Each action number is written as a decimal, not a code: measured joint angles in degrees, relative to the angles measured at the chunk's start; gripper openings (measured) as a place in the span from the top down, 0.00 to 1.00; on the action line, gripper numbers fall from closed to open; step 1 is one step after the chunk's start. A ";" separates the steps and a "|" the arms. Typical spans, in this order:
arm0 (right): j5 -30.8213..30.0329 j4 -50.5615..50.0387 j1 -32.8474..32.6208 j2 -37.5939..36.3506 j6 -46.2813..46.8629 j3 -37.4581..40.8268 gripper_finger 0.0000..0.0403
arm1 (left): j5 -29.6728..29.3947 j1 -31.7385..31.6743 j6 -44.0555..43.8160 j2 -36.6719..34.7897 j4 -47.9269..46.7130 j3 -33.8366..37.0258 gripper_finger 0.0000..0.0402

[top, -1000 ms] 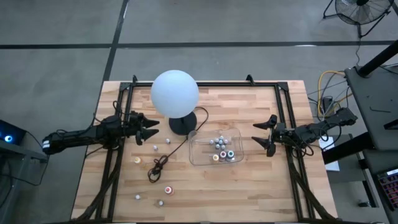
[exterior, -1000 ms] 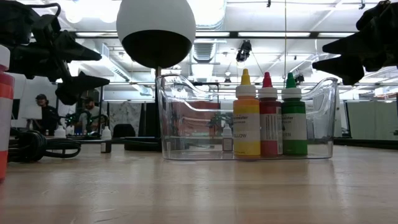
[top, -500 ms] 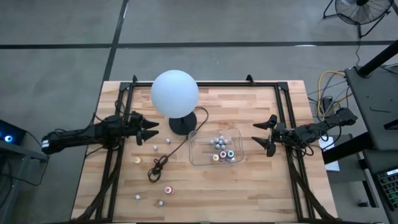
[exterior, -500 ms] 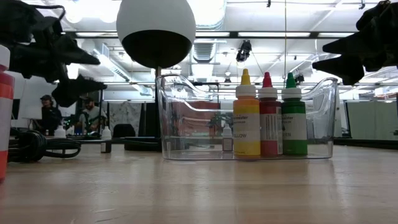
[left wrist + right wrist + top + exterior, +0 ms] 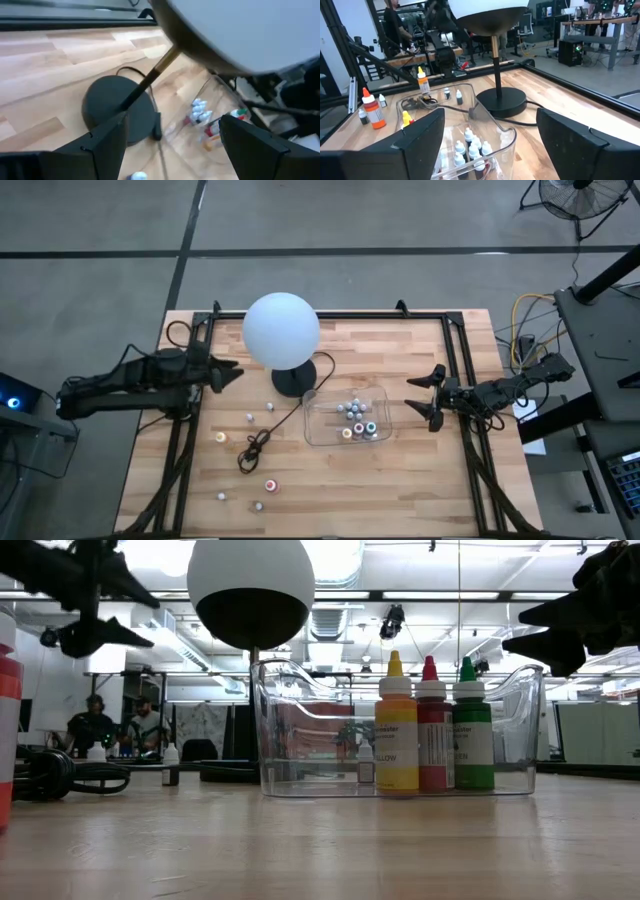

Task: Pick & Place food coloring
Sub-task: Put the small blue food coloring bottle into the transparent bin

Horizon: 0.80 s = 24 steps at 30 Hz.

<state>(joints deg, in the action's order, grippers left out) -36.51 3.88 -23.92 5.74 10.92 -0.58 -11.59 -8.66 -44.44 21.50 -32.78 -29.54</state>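
While both hands gape wide, food coloring bottles (image 5: 268, 484) dot the wooden table (image 5: 400, 480).

even bright overhead light, ceiling glare in low view, left wrist view blurred

Globe lamp (image 5: 250, 30) blurred and cut off in left wrist view

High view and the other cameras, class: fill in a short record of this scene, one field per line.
tray: clear tray right of the lamp base, holding a cluster of food coloring bottles
loose bottles: several on the table, including one near the front
lamp: white globe lamp at centre rear
left tool: open, raised beside the lamp, empty
right tool: open, right of the tray, empty
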 joint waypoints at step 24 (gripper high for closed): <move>0.00 0.02 -0.02 0.02 0.00 0.00 0.23 | -30.55 43.21 -26.95 18.69 1.29 -14.82 0.30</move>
<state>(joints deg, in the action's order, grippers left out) -36.51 3.90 -23.94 5.76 10.92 -0.58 -42.14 34.55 -71.39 40.20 -31.49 -44.36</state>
